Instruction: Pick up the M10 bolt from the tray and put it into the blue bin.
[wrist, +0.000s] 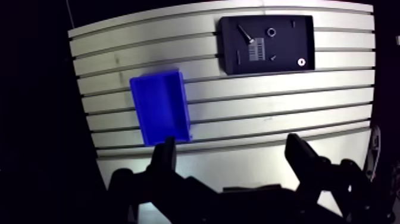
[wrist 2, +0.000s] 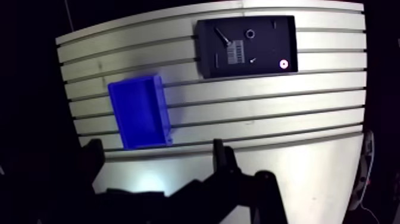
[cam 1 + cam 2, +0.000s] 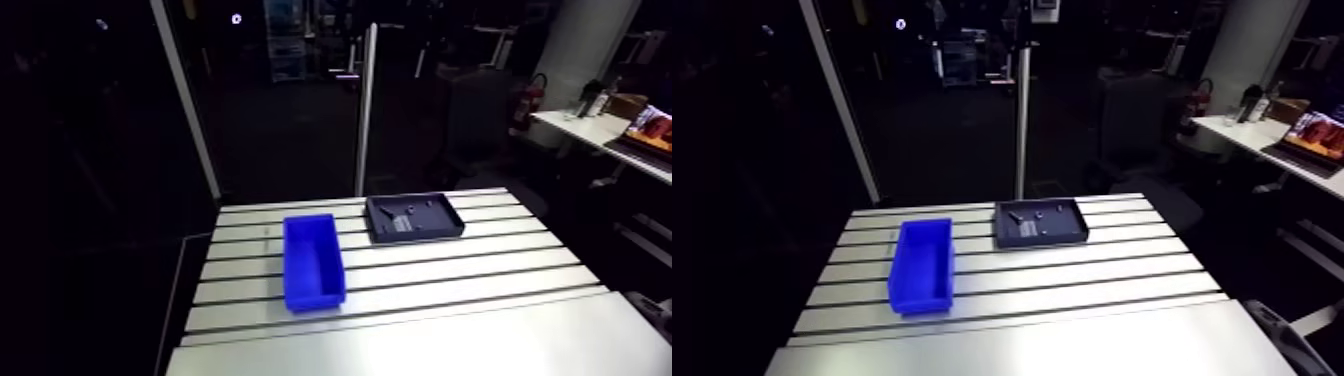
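Observation:
A dark tray [image 1: 291, 42] lies on the slotted table, far ahead of my gripper in the wrist view. The M10 bolt [image 1: 245, 33] rests slanted in the tray's corner nearest the bin's side. A blue bin [image 1: 159, 107] stands open and looks empty, a short way from the tray and closer to my gripper. High above the table's near edge, my gripper [image 1: 231, 146] is open, its two dark fingers [image 1: 166, 158] wide apart with nothing between them. In the arm view the bin [image 3: 313, 262] sits left of the tray [image 3: 414, 236]; the gripper does not show there.
The tray also holds a small ring [image 1: 271, 31], a pale washer [image 1: 301, 61], a striped label patch [image 1: 256, 50] and small screws. The aluminium table [image 3: 450, 290] has long grooves across it, with dark floor beyond its edges.

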Available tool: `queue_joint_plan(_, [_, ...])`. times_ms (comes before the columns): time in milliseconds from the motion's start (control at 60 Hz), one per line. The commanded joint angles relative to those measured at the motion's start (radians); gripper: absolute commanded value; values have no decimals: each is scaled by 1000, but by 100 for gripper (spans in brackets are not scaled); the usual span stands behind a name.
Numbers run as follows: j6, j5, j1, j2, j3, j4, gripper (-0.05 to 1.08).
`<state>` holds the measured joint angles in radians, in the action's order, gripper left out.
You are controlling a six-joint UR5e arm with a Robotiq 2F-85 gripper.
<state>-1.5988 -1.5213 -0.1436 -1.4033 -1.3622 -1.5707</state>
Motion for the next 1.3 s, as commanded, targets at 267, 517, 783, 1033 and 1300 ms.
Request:
queue_joint_plan(267, [0,-12,0,2,4,1,1])
queue_joint_plan(517, [-12,-13,-1,5,3,-1,1])
queue_joint_plan(783, [-74,-38,-3,35,5,-1,1])
queue_joint_plan(1033, [-195,-41,-11,79,51,-1,1])
queue_joint_plan(1300, [-392,-43,-31,118,56,-2,1])
